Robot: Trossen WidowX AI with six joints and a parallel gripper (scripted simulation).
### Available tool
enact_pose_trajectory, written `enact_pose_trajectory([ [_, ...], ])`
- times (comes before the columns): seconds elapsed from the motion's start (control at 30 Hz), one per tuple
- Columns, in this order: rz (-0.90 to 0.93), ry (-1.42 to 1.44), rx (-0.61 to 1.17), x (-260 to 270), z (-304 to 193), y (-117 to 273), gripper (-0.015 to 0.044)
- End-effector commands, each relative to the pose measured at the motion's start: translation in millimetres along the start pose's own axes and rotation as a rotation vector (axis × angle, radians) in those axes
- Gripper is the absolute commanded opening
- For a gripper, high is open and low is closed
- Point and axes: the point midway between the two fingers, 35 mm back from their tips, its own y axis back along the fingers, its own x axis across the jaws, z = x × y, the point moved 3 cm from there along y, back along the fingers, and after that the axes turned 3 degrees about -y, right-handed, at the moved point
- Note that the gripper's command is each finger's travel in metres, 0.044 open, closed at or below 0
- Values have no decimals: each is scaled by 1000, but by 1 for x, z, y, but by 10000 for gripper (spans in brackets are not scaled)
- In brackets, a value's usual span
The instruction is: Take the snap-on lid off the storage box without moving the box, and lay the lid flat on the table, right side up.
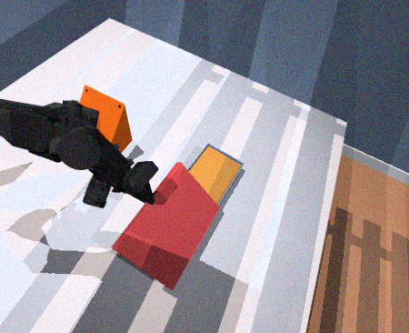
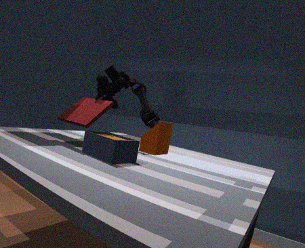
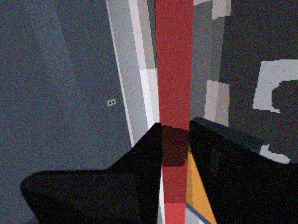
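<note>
The red lid (image 1: 178,218) (image 2: 87,112) (image 3: 174,60) is off the box and up in the air, tilted, its broad red face up. My gripper (image 1: 154,200) (image 2: 106,100) (image 3: 174,127) is shut on one edge of the lid. The dark blue-grey storage box (image 2: 99,146) stands open on the table (image 1: 278,191) (image 2: 177,196), with an orange-yellow inside that also shows in the wrist view. In the exterior view the lid hangs above and left of the box. In the top view it hides much of the box.
An orange block with a sloping top (image 1: 107,114) (image 2: 156,140) stands on the table near the box, behind the arm's wrist in the top view. The table's edge (image 1: 316,227) runs along the right in that view, with brown floor beyond.
</note>
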Motion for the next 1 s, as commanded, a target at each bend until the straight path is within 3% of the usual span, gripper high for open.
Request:
enact_pose_trajectory([
  [0.0,25,-12,-2,6,13,5,0],
  [0.97,27,-10,-4,4,71,11,0],
])
